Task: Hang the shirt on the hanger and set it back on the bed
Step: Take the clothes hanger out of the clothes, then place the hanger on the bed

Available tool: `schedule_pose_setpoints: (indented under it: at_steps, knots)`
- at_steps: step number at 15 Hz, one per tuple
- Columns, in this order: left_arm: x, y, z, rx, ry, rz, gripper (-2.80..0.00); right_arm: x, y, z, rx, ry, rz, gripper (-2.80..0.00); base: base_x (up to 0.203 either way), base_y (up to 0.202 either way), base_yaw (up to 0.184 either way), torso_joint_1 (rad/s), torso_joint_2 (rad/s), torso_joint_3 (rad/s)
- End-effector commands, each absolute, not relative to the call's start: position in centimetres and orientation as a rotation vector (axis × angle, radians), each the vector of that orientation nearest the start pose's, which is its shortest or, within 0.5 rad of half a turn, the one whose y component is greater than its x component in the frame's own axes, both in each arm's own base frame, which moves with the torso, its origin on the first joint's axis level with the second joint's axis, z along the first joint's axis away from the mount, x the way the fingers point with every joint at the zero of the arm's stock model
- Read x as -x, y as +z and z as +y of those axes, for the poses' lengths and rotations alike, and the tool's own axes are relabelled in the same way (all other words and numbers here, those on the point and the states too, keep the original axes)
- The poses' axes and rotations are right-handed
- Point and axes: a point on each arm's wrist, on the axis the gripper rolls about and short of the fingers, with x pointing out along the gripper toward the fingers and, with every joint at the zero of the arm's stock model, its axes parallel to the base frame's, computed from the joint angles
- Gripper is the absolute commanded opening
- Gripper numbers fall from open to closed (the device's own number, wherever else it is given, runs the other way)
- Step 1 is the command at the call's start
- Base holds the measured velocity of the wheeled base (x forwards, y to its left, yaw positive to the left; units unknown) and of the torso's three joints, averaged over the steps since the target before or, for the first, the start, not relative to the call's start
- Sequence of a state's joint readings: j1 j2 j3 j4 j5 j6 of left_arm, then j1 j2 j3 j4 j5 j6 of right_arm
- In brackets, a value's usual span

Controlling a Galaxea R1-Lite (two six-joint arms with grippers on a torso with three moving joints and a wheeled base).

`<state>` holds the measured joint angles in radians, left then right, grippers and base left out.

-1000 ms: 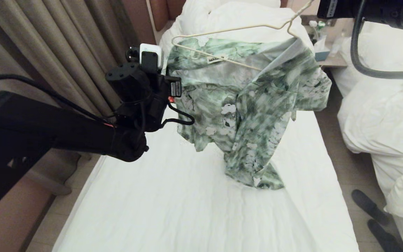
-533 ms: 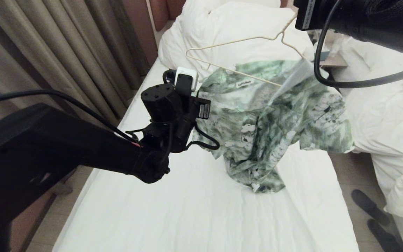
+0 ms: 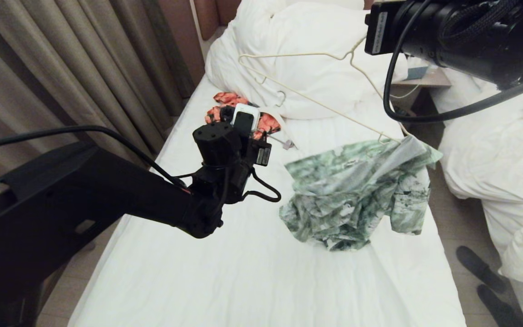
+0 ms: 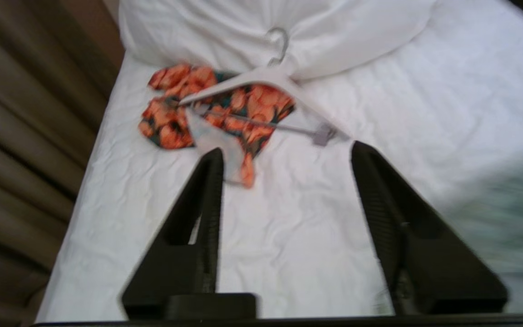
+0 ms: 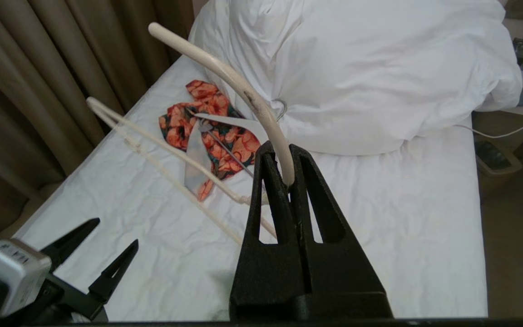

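Black left arm enters from the lower left of the head view and reaches diagonally over the bed [image 3: 225,281], wrist raised. Left gripper [image 4: 286,156] hangs above the white sheet, its two fingers spread apart with nothing between them (the right wrist view shows the same splayed pair [image 5: 90,247]). Just beyond it lie an orange-and-black floral garment [image 4: 207,106] and a thick white hanger [image 4: 261,79], near the bunched duvet [image 3: 307,50]; in the head view the wrist hides most of both.

Shirt [image 3: 357,190], green-and-white print, sits right of centre: lower part crumpled on the sheet, one sleeve drooping past the bed's right edge, collar side lifted where one shoulder is caught on the lower end of the hanger [image 3: 316,91]. Thin cream wire slopes steeply; its other shoulder stands bare above the duvet.

Right arm crosses the top right corner, cut off by the frame. Right gripper [image 5: 287,156] is clamped tight on the hanger's curved hook. Where wire meets cloth is hard to make out. Neighbouring bed [image 3: 497,150] is partly out of frame.
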<state>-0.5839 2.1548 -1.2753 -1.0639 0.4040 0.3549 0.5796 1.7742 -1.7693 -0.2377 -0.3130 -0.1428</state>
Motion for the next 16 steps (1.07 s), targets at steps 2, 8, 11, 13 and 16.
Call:
schedule_pose_setpoints:
  at_steps: [2,8,11,13,16]
  knots:
    - [-37.4,18.4,-22.2,-0.267,-0.118,-0.195,0.00,-29.4,38.2,18.5,0.053,0.250,-0.205,-2.80,0.000,0.000,0.000,0.000,0.00,0.000]
    - [-37.2,21.8,-19.8,-0.229,-0.060,-0.264,0.00,-33.6,33.7,21.1,0.080,0.219,-0.151,-2.80,0.000,0.000,0.000,0.000,0.00,0.000]
    - [-37.0,22.8,-19.0,-0.220,-0.042,-0.283,-2.80,-34.2,33.8,20.4,0.078,0.188,-0.157,-2.80,0.000,0.000,0.000,0.000,0.00,0.000]
    - [-37.0,23.3,-18.4,-0.218,-0.032,-0.292,-2.80,-34.4,34.4,19.4,0.073,0.156,-0.167,-2.80,0.000,0.000,0.000,0.000,0.00,0.000]
    - [-36.8,24.2,-17.6,-0.208,-0.014,-0.311,-2.80,-34.4,32.0,19.3,0.115,0.137,-0.075,-2.80,0.000,0.000,0.000,0.000,0.00,0.000]
